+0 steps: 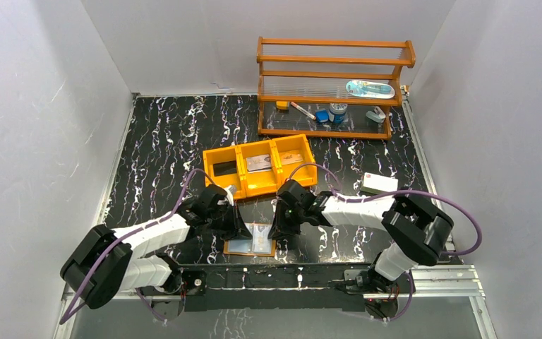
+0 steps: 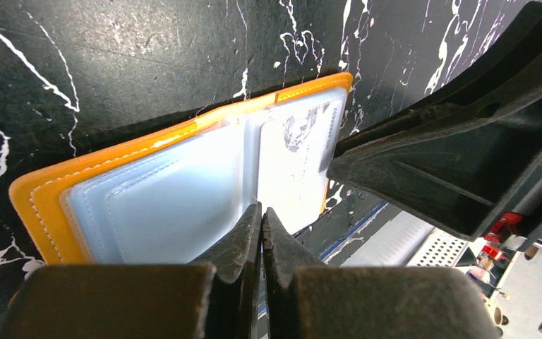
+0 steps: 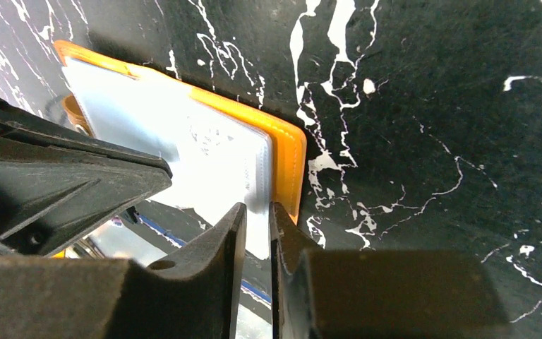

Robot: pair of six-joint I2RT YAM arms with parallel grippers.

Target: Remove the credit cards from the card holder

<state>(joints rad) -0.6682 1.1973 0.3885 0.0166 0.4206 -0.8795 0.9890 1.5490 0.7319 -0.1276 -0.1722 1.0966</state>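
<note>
Beneath left gripper (image 2: 261, 210), open card holder (image 2: 162, 191)

The top camera looked down from above and behind the arms (image 1: 152, 234), taking in the whole table (image 1: 162, 141). The wrist cameras sat very close to the table, looking down past the left claw (image 2: 262, 215) and the right claw (image 3: 257, 212). All three shared the open card holder (image 1: 250, 247).

You had plain white walls (image 1: 35, 106) on three sides, a black marbled table (image 1: 162, 134) under even light, and a wooden shelf (image 1: 332, 43) at the back
</note>
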